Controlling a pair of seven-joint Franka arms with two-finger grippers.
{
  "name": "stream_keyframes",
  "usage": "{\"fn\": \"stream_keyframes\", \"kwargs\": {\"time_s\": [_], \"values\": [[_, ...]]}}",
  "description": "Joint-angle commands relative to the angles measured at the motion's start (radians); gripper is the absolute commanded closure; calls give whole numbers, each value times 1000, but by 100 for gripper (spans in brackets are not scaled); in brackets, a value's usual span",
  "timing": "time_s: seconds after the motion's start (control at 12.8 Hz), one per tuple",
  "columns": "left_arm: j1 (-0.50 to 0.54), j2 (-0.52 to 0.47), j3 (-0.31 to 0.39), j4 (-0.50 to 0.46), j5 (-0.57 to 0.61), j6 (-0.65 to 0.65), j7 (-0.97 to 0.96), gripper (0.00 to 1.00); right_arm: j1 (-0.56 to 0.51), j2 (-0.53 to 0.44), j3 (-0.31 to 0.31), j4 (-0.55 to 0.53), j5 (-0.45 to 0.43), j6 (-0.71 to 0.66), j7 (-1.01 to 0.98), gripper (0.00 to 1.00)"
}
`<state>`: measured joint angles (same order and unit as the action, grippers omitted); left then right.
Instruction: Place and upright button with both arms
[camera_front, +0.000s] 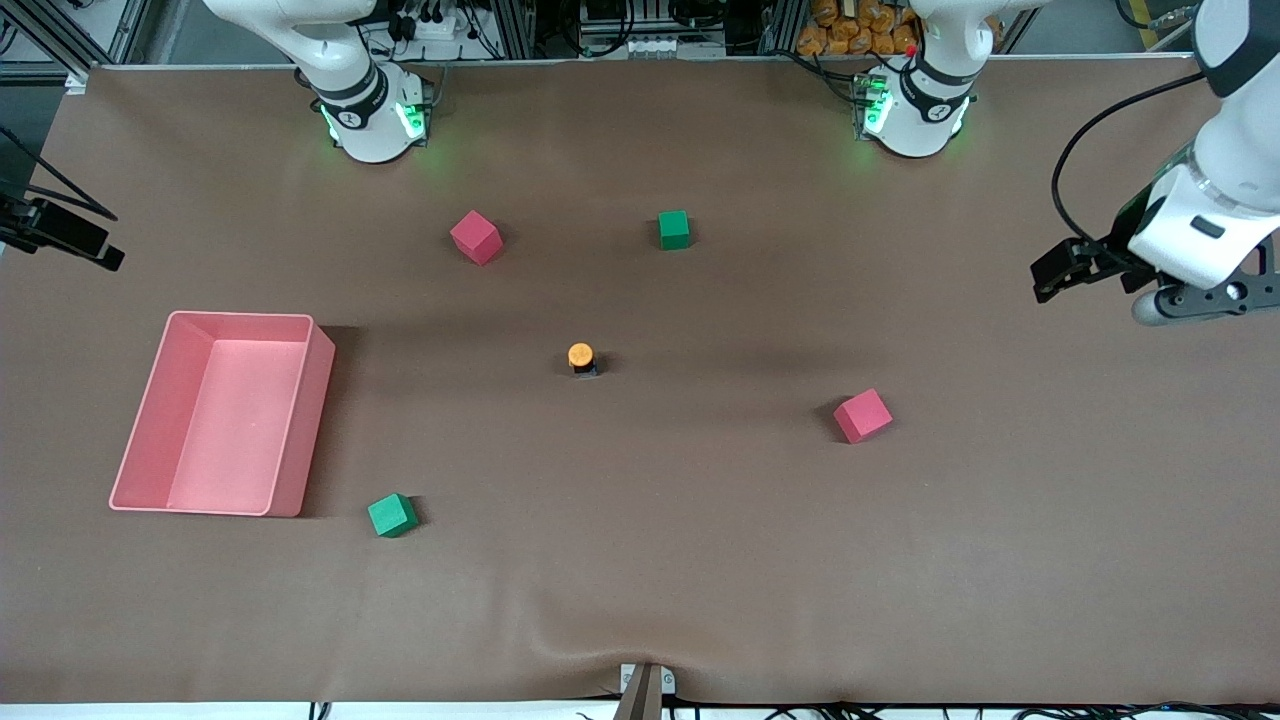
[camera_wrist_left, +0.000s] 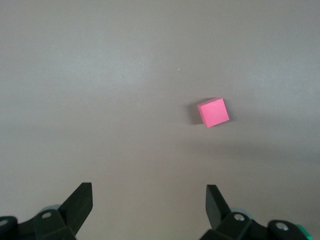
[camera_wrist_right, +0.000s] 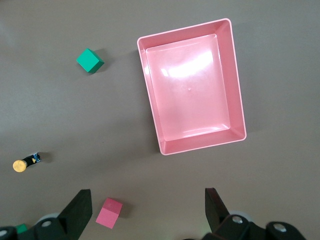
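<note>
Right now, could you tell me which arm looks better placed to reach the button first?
Probably the right: the button shows in the right gripper's own view. The left gripper, open too, sees only a red cube and a bit of a green one.

Pink tray (camera_wrist_right: 235, 85), green cube (camera_wrist_right: 90, 61), button (camera_wrist_right: 26, 163), pink cube (camera_wrist_right: 109, 213)

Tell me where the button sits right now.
In the front view the button stands mid-table, nearer the camera than the green cube, between the pink tray and a red cube.

High front overview; both wrist cameras downward, sharing its table (camera_front: 700, 560).
</note>
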<state>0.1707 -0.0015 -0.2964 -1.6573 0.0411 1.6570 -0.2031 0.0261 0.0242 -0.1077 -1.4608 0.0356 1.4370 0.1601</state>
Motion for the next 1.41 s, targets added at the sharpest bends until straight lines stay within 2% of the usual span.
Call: {"fn": "stream_keyframes", "kwargs": {"time_s": [0.0,0.63,0.71,0.86,0.94,1.33], "values": [[13,-22,-3,-6,-15,20,74,0,12,3,-9,16,-13,-12,-10,0],[-5,-15,17,103,-4,-34,79,0,21,3,-24,16,-13,-12,-11,0],[-52,-21,69,102,-4,-70,83,0,21,3,-24,14,-13,-12,-11,0],[-189,-37,224,100,-6,-150,88,0,23,5,-24,14,-11,-13,-10,0],[-219,-57,256,93,-6,-164,91,0,23,5,-26,16,-11,-13,-11,0],[-227,-68,261,108,-15,-197,86,0,23,5,-26,14,-11,-13,-11,0]]}}
